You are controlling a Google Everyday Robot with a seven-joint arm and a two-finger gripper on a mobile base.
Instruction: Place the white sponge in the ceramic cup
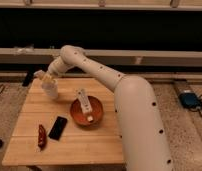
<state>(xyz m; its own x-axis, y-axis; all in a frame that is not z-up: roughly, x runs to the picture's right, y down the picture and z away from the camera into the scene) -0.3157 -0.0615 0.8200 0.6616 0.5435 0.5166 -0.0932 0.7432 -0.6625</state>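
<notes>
At the table's (101, 145) far left corner, the gripper (44, 80) hangs with fingers clenched just above the ceramic cup (50, 90); the white sponge cannot be made out. Near the front left edge lie a red pepper (41, 136) and a black phone (57, 127). Mid-table sits an orange bowl (87, 112) holding a white stick (84, 102).

bowl (86, 111) (white stick inside), phone (57, 127)
</notes>
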